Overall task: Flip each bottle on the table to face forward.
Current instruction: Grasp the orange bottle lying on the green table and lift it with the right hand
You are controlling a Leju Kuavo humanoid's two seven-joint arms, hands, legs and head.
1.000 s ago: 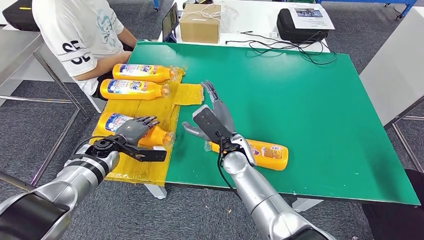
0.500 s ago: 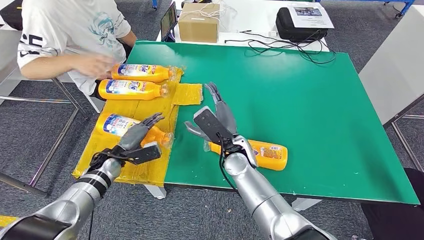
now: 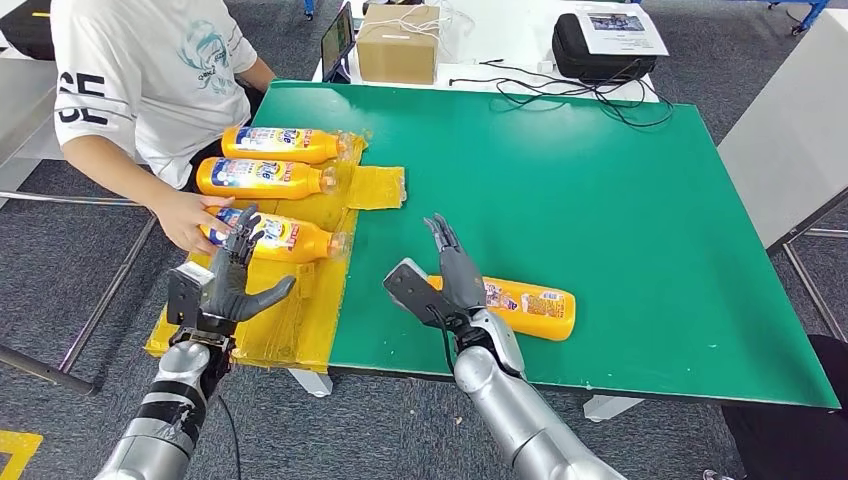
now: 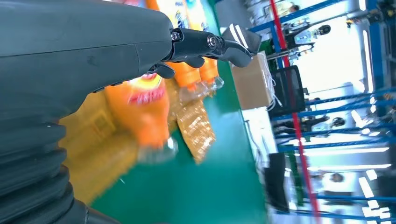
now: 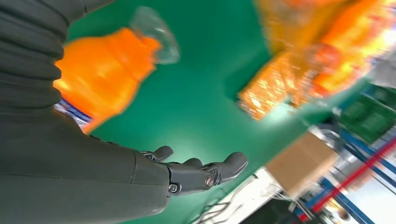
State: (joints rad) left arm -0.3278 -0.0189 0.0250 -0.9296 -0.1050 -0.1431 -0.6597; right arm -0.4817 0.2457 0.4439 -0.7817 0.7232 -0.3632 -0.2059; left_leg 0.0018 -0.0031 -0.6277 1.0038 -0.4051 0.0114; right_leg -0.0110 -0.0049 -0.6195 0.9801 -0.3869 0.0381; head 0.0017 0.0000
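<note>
Four orange plastic bottles lay flat: three on crinkled yellow sheet point(image 3: 300, 330) at green table's point(image 3: 600, 220) left edge — far bottle point(image 3: 285, 145), middle bottle point(image 3: 262, 178), near bottle point(image 3: 275, 235) — fourth bottle point(image 3: 525, 308) near front edge. Left hand point(image 3: 228, 285) hovered over sheet just beside near bottle, fingers spread, grasping nothing. Right hand point(image 3: 450, 285) hung over fourth bottle's neck end, fingers apart, empty. Person's hand point(image 3: 190, 218) touched near bottle's base. Brown cardboard box point(image 3: 398, 45) beyond far edge.

Left hand point(image 3: 228, 285) and right hand point(image 3: 447, 283) both in the air, fingers spread, empty.
</note>
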